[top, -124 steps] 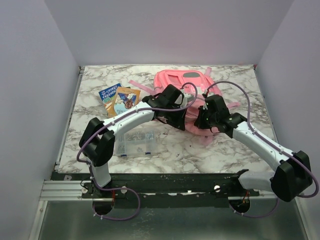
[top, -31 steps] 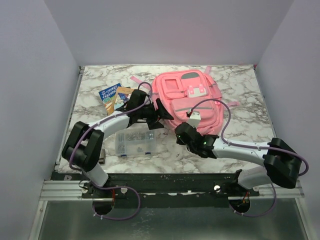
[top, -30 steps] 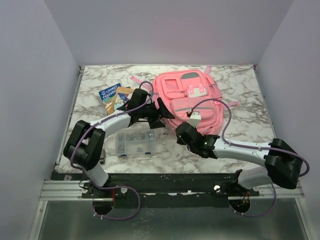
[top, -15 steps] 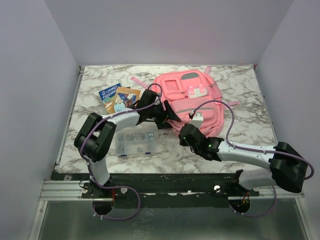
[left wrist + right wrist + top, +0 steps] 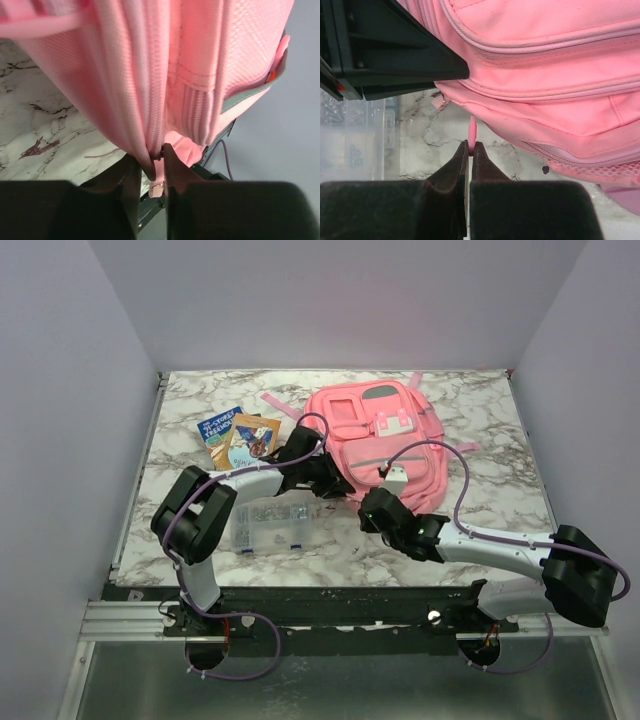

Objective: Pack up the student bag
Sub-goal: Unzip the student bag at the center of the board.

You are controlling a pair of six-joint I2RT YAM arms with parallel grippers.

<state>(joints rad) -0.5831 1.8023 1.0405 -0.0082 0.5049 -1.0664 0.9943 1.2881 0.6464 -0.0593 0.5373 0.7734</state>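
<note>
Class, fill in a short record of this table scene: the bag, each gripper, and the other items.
bag: large pink fabric backpack, lying flat on the marble table
left gripper: fingers either side of the backpack's zipper seam; grip unclear
right gripper: shut on a thin pink pull tab at the backpack's edge
other items: clear plastic compartment box, two picture books, left of the backpack

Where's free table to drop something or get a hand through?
Free: table strip between student bag and right wall; back-left corner behind the books; near edge between clear box and right arm. Crowded: bag's near-left corner, where left pincer and right pincer both grip it.
</note>
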